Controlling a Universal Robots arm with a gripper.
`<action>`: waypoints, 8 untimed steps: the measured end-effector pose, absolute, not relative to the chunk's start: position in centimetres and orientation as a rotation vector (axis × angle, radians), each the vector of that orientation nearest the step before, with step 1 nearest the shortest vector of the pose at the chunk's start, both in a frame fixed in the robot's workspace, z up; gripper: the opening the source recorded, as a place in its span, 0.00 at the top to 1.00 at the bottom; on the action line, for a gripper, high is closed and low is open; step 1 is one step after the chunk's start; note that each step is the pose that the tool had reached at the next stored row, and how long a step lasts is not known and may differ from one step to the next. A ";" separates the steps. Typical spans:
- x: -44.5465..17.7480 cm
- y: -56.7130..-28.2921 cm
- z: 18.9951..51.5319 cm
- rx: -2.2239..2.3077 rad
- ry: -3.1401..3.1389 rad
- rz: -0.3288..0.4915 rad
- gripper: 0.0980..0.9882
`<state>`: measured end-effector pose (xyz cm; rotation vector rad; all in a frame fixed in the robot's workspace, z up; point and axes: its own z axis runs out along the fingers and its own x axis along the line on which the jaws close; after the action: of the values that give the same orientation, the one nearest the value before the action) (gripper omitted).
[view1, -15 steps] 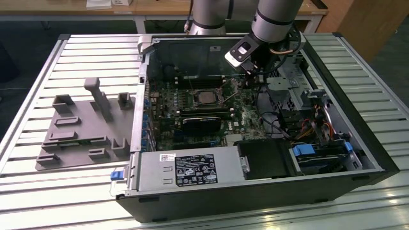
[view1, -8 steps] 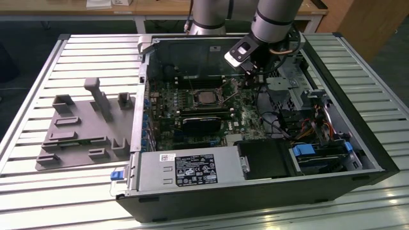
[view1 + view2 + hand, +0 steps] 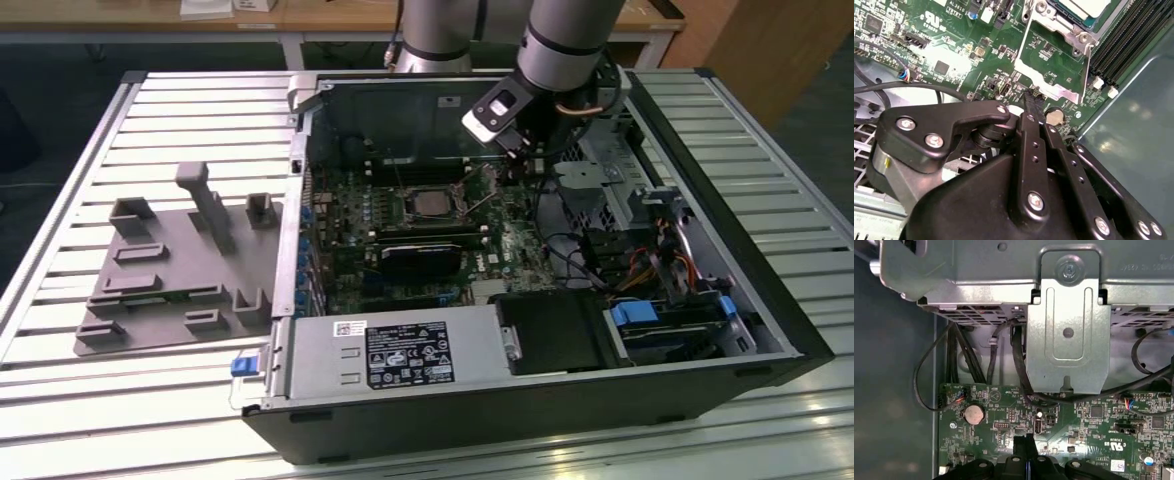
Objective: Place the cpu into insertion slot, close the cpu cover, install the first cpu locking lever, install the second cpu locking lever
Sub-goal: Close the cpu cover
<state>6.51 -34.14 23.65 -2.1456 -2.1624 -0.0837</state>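
Observation:
The cpu (image 3: 430,203) lies in the insertion slot (image 3: 404,206) on the green board inside the open computer case; its pale metal top (image 3: 1081,6) also shows in the second wrist view, set in the slot's silvery rim (image 3: 1070,31). The cpu cover (image 3: 1054,90), a thin silvery frame with a square window, stands swung open off the slot, green board showing through the window. My gripper (image 3: 513,165) hangs beside the slot, shut with nothing between its fingers. The black fingertips (image 3: 1031,104) sit right at the cover's outer edge. They also appear in the first wrist view (image 3: 1024,445).
Long black memory slots (image 3: 1124,45) run beside the socket. A coin battery (image 3: 974,413), black cables (image 3: 1019,365) and a grey metal bracket (image 3: 1069,335) lie just beyond the fingertips. The case wall (image 3: 304,150), a power supply (image 3: 387,355) and a grey fixture plate (image 3: 174,270) surround the work area.

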 end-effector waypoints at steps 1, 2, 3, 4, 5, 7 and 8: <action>6.5 -34.1 23.6 -2.146 -2.162 -0.084 1.00; 6.4 -34.1 23.6 -2.146 -2.162 -0.084 1.00; 6.4 -34.1 23.6 -2.146 -2.162 -0.084 1.00; 6.4 -34.1 23.6 -2.145 -2.163 -0.084 1.00; 6.4 -34.0 23.6 -2.145 -2.162 -0.084 1.00; 6.3 -34.0 23.6 -2.146 -2.162 -0.084 1.00; 6.2 -34.0 23.6 -2.146 -2.162 -0.084 1.00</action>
<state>6.24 -34.03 23.65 -2.1456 -2.1623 -0.0839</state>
